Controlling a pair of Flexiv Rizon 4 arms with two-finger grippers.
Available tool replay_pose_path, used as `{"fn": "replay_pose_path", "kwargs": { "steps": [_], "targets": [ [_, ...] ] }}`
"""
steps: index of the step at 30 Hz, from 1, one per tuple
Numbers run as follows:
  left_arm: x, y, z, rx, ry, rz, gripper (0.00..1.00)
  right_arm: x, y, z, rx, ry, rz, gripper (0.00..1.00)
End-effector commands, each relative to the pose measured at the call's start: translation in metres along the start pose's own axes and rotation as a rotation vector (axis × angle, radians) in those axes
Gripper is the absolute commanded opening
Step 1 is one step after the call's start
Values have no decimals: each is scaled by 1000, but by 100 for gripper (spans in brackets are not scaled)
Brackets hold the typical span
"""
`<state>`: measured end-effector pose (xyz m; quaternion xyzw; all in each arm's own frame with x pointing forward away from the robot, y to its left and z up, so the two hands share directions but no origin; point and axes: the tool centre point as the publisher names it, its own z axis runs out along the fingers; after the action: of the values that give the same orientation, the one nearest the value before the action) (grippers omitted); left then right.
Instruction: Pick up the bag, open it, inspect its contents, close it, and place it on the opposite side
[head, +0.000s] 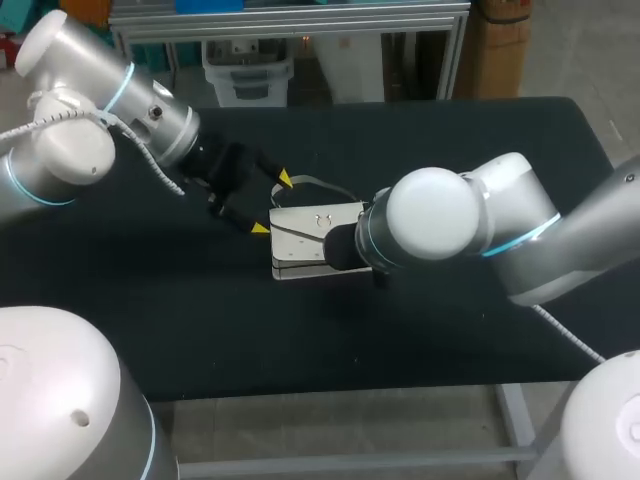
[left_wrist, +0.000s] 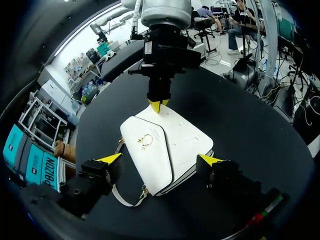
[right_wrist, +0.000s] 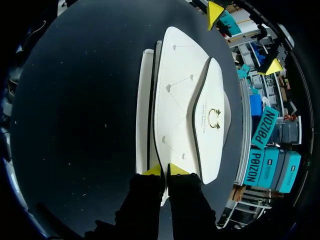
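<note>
Observed: white handbag (left_wrist: 170, 145) (gold clasp (left_wrist: 145, 141) uppermost) lies flat between spread fingers (left_wrist: 111, 159) of left gripper (left_wrist: 160, 159); right gripper (right_wrist: 165, 170) pinches its far edge.

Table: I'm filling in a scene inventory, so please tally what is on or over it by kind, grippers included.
White bag: 1
Grippers: 2 (left gripper, right gripper)
Total: 3
</note>
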<state>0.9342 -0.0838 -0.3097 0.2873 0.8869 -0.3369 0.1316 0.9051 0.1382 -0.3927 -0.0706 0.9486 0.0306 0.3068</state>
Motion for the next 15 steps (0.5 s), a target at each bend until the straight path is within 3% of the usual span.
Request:
{"fn": "replay_pose_path", "kwargs": {
  "steps": [1,12,15],
  "targets": [
    [5,-6,0,11,-64,-6,100,4,1,4,-1,-4,0,0],
    [5,-6,0,11,-64,-6,100,4,1,4,-1,-4,0,0],
    [3,-14,9,-36,-53,52,100,4,1,4,-1,-4,0,0]
  ]
}}
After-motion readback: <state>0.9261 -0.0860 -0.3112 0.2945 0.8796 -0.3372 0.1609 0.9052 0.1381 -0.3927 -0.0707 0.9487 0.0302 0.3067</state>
